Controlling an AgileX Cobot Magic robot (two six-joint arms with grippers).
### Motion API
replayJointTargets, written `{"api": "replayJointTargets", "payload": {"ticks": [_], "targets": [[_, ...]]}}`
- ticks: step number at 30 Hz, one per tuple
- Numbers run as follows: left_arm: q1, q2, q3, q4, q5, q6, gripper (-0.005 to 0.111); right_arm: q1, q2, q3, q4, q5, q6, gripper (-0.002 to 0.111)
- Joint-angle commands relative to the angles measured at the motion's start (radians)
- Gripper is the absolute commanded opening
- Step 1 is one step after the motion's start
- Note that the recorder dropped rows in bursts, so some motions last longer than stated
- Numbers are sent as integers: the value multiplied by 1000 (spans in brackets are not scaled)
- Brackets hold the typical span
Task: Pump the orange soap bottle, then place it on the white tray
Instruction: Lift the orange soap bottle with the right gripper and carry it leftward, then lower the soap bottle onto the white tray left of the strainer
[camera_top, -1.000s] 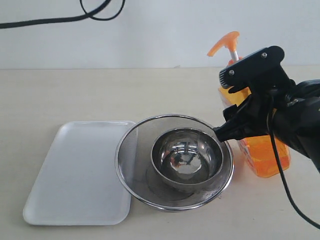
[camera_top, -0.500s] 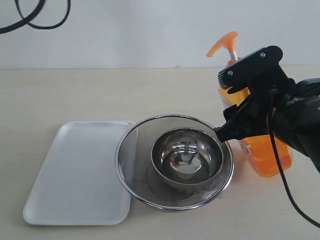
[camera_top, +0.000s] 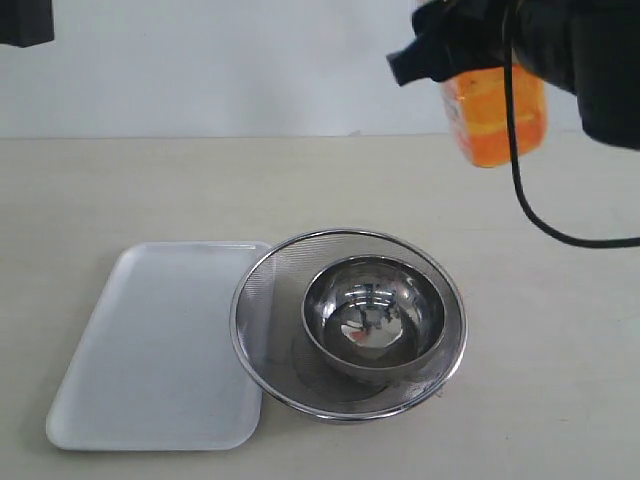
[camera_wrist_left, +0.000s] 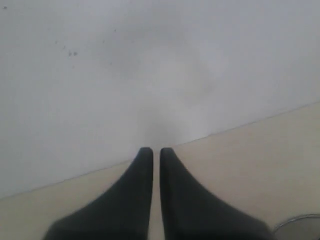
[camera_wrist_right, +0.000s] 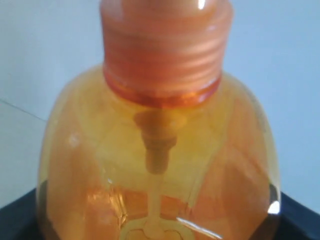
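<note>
Starting at the far left, the left gripper (camera_wrist_left: 156, 152) shows clearly only in its own wrist view. Its two dark fingers are drawn together with just a hairline slit between them and nothing in it. They point at the seam where the pale wall (camera_wrist_left: 150, 65) meets the beige table (camera_wrist_left: 260, 165).

In the exterior view, the white tray (camera_top: 150, 350) lies flat on the table at about 8 o'clock. The rim of a round mesh strainer (camera_top: 262, 290) overlaps the tray's 3 o'clock edge. The strainer sits near 6 o'clock, a little right of the middle, and a shiny steel bowl (camera_top: 375, 315) rests inside it.

Up at 1 o'clock, well apart from the tray, the orange soap bottle (camera_top: 495, 115) hangs in the air clear of the table, roughly upright. The right gripper (camera_top: 470, 55) is clamped on its upper body. The bottle's top is hidden behind the dark claw and the frame edge. A black cable (camera_top: 525, 195) droops from the arm toward 3 o'clock.

The right wrist view is filled by the bottle's translucent shoulder and ribbed orange collar. The dip tube shows inside, and black jaw parts press in at either flank.
</note>
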Motion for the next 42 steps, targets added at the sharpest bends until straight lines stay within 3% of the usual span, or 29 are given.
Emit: {"api": "replayJointTargets", "payload": {"ticks": [1, 4, 10, 16, 23, 28, 42], "targets": [[-4, -46, 4, -139, 104, 132, 5, 0, -14, -98, -51, -323, 75, 0], [-4, -92, 4, -151, 164, 169, 5, 0, 5, -177, -51, -558, 198, 0], [-4, -161, 24, -151, 218, 169, 5, 21, 110, -320, -51, -780, 208, 0], [-4, -222, 82, -171, 252, 169, 5, 166, 227, -410, -51, -765, 41, 0], [-4, -295, 123, -174, 362, 188, 5, 278, 308, -410, -51, -677, 39, 0], [-4, -373, 123, -181, 469, 195, 5, 282, 351, -410, -51, -653, 92, 0], [-4, -469, 217, -295, 451, 296, 5, 282, 469, -410, -16, -657, 88, 0]]}}
